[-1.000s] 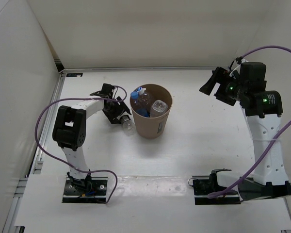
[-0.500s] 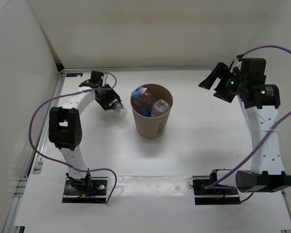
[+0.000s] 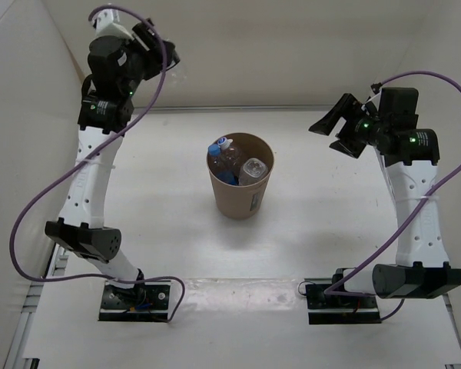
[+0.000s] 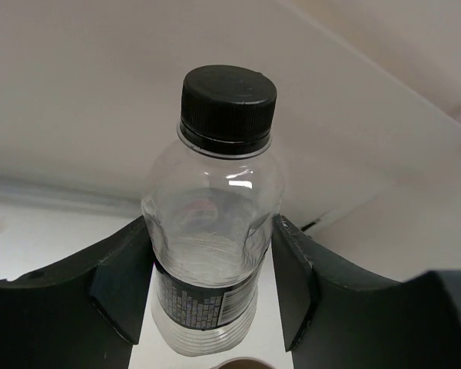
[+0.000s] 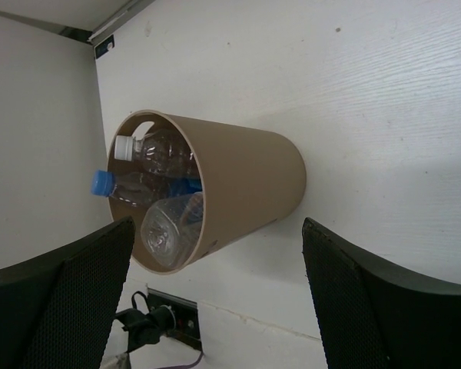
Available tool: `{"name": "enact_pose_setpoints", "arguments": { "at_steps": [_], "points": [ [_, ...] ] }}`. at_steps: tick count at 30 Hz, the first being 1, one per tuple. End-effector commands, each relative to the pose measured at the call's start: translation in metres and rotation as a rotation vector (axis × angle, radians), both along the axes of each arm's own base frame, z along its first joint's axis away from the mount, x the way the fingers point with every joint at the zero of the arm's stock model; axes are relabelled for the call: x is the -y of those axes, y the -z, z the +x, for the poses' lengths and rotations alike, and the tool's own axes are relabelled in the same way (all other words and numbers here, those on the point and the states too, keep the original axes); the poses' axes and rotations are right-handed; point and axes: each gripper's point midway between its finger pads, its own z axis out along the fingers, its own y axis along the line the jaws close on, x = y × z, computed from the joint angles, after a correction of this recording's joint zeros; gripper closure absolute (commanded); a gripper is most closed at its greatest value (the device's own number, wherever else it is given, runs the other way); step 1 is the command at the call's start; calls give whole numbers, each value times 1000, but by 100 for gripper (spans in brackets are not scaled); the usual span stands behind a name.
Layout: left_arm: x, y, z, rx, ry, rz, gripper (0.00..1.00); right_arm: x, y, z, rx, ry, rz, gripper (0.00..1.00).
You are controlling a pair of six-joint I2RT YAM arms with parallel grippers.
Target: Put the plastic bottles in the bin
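Observation:
My left gripper [image 3: 163,61] is raised high at the back left, well above the table and left of the bin. It is shut on a clear bottle with a black cap [image 4: 215,223], held upright by its middle between both fingers [image 4: 123,284]. The tan bin [image 3: 242,196] stands at the table's centre. Three bottles lie in it: one with a blue cap [image 5: 104,183], one with a white cap [image 5: 127,146] and a plain one [image 5: 169,231]. My right gripper [image 3: 330,127] hovers open to the right of the bin, nothing between its fingers [image 5: 69,300].
White walls close in the table at the back and on both sides, and the left gripper is near the back wall [image 3: 253,54]. Purple cables [image 3: 54,184] loop from both arms. The arm bases [image 3: 134,296] sit at the near edge.
The left gripper closed on the black-capped bottle beside the bin and lifted it high toward the back left. The right arm shifted only slightly.

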Motion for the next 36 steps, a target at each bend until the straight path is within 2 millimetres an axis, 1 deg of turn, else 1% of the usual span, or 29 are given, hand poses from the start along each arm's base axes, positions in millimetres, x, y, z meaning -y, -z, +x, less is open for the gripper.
{"name": "enact_pose_setpoints", "arguments": {
  "at_steps": [1, 2, 3, 4, 5, 7, 8, 9, 10, 11, 12, 14, 15, 18, 19, 20, 21, 25, 26, 27, 29, 31, 32, 33, 34, 35, 36],
  "points": [
    [47, -25, 0, 155, 107, 121, 51, -8, -8, 4, 27, -26, 48, 10],
    [69, -20, -1, 170, 162, 151, 50, -9, -6, 5, 19, -27, 55, 10],
    [92, -17, -8, 171, 215, 155, 50, -11, -6, 4, 18, -33, 58, 10],
    [103, -15, -10, 178, 243, 157, 49, -11, -6, 4, 18, -34, 60, 10],
    [135, -11, -24, 196, 321, 185, 49, -10, -6, 4, 17, -32, 61, 10],
    [157, 2, -33, 190, 369, 218, 48, -10, -6, 1, 16, -35, 57, 10],
    [181, 15, -45, 174, 424, 228, 48, -7, -6, 1, 20, -25, 52, 10],
    [187, 21, -48, 161, 437, 225, 48, -7, -4, -1, 12, -23, 52, 10],
    [192, 34, -50, 135, 448, 228, 46, -6, -4, -2, 15, -22, 51, 10],
    [206, 39, -60, 134, 480, 231, 46, -4, -4, -3, 14, -16, 53, 10],
    [208, 47, -64, 126, 489, 240, 46, -5, -3, -4, 12, -17, 52, 10],
    [219, 71, -72, 78, 512, 246, 45, -2, -3, -5, 18, -10, 45, 10],
    [222, 74, -76, 64, 518, 232, 44, -3, -2, -6, 14, -10, 41, 10],
    [229, 96, -82, 22, 539, 236, 43, -1, -1, -4, 17, -7, 33, 10],
    [232, 106, -83, -3, 545, 233, 43, -1, -2, -4, 18, -6, 34, 10],
    [234, 112, -86, -17, 554, 225, 43, -2, 0, -4, 12, -9, 33, 10],
    [239, 116, -89, -18, 569, 225, 42, -2, -1, -4, 17, -13, 30, 10],
    [242, 143, -91, -62, 586, 263, 38, -3, -3, -3, 23, -14, 25, 10],
    [241, 144, -90, -64, 583, 267, 36, -4, -3, -3, 24, -20, 20, 10],
    [240, 147, -89, -68, 581, 274, 28, -5, -3, -4, 25, -25, 20, 10],
    [240, 149, -90, -74, 581, 277, 21, -5, -4, -4, 30, -24, 10, 10],
    [237, 144, -89, -62, 568, 285, 7, -3, -3, -4, 29, -20, 7, 10],
    [236, 138, -90, -43, 563, 294, 0, -4, -4, -5, 32, -22, 5, 10],
    [232, 132, -89, -20, 556, 318, 0, -3, -4, -5, 33, -19, 5, 10],
    [227, 114, -86, 16, 529, 324, 0, -2, -5, -5, 35, -17, 4, 10],
    [220, 103, -86, 46, 514, 355, 0, -3, -5, -7, 38, -18, 1, 10],
    [211, 95, -82, 73, 481, 396, 0, -2, -4, -6, 33, -14, -1, 10]
  ]
}}
